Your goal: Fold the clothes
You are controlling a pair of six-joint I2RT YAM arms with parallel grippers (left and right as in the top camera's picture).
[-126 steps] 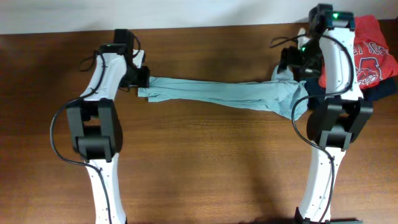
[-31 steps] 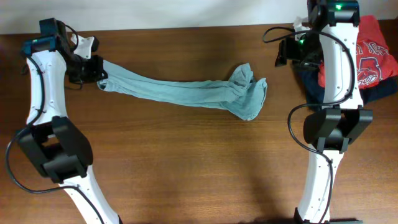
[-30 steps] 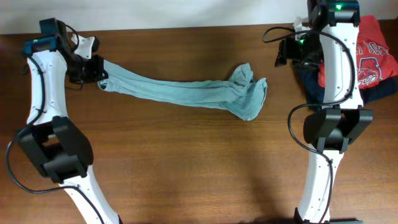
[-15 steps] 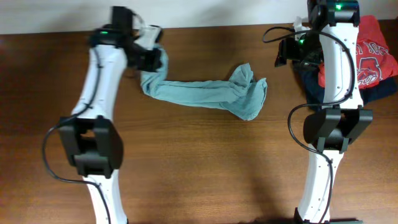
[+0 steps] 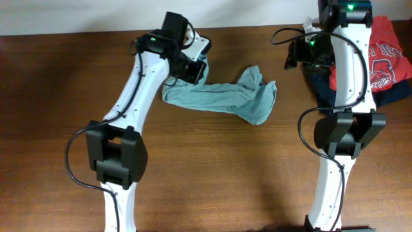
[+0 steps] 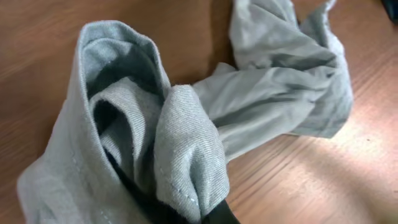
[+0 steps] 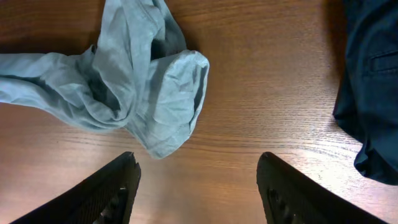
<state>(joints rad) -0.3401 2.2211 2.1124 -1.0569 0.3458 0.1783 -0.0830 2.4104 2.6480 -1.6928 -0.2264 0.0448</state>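
Observation:
The clothes, a pale sage T-shirt (image 5: 225, 96), lie bunched in a short rope across the back middle of the wooden table. My left gripper (image 5: 193, 67) is shut on the shirt's left end and holds it a little above the wood. In the left wrist view the gathered fabric (image 6: 186, 143) fills about half the frame and hides most of the left gripper (image 6: 208, 214). My right gripper (image 5: 301, 57) hovers open to the right of the shirt's crumpled end. In the right wrist view the shirt (image 7: 137, 81) lies ahead of the right gripper (image 7: 199, 183), which holds nothing.
A red shirt with white lettering (image 5: 384, 55) lies on a dark navy garment (image 5: 400, 93) at the back right corner. The navy cloth (image 7: 373, 81) shows close to my right fingers. The table's far edge (image 5: 64, 32) meets a white wall.
My left arm has swung right from the far left to the back middle, carrying the shirt's end. The shirt is now shorter and more bunched. The right arm has risen a little.

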